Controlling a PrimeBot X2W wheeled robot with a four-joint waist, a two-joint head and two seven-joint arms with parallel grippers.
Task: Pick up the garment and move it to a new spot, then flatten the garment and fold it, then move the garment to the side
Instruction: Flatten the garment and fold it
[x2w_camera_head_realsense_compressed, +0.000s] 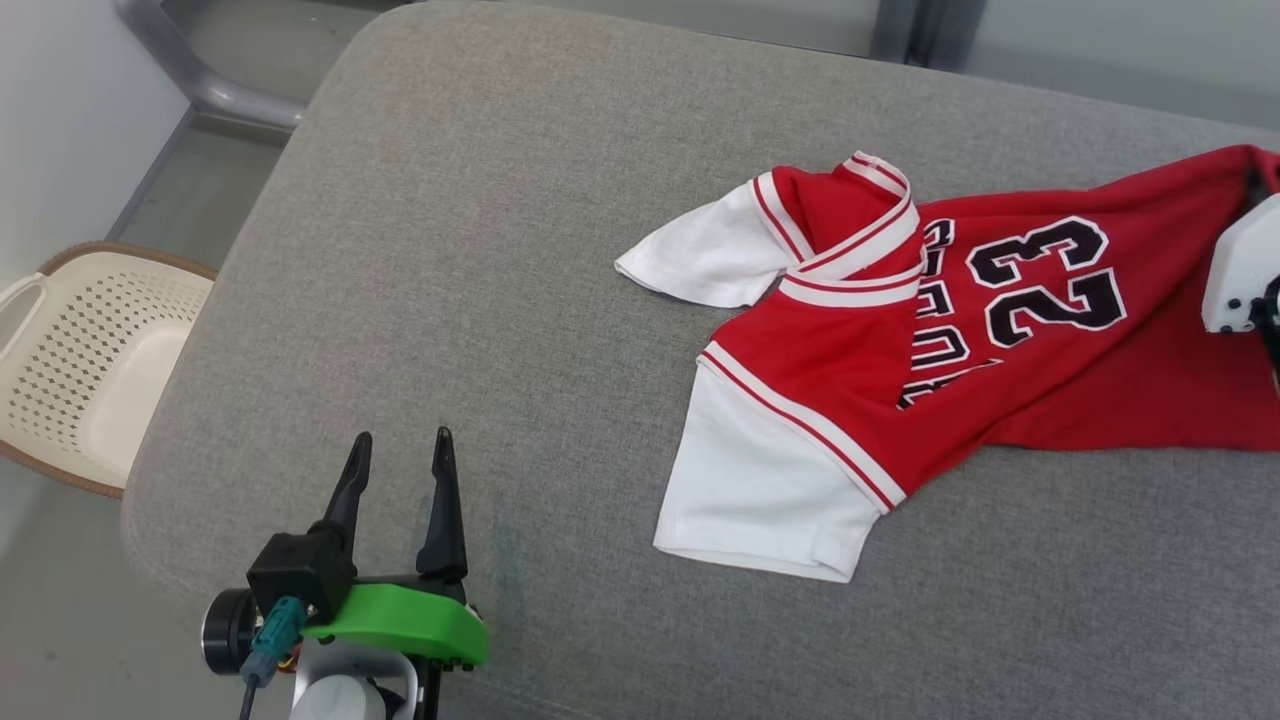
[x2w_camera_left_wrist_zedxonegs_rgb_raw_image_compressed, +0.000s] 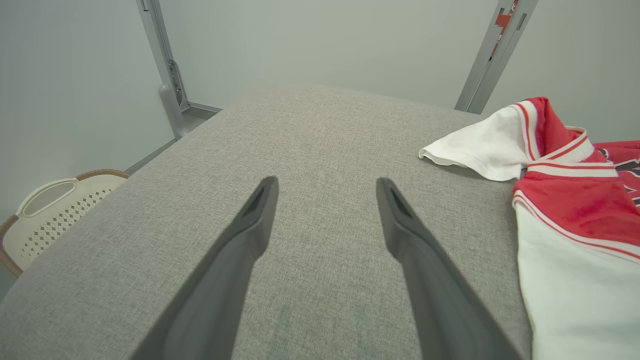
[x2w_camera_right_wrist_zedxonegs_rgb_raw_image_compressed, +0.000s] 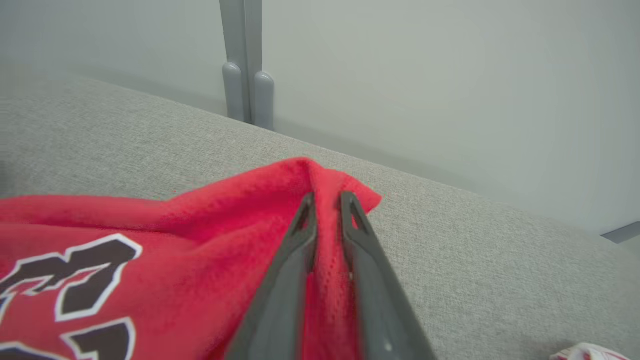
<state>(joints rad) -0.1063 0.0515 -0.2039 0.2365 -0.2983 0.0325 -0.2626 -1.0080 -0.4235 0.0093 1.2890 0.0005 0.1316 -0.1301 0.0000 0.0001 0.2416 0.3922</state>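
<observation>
A red and white jersey (x2w_camera_head_realsense_compressed: 850, 370) lies rumpled at the right of a grey cushion (x2w_camera_head_realsense_compressed: 480, 250), with its sleeves spread. At the right edge, the right gripper (x2w_camera_right_wrist_zedxonegs_rgb_raw_image_compressed: 328, 196) pinches a raised fold of red hem. The left gripper (x2w_camera_head_realsense_compressed: 402, 436) sits at the lower left, with its fingers wide apart and empty. Flattening, folding and moving aside all appear left to do.

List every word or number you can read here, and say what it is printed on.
"23": black, white-edged digits on the red jersey.
Black lettering beside the number: creased and partly hidden, cannot be read.
</observation>
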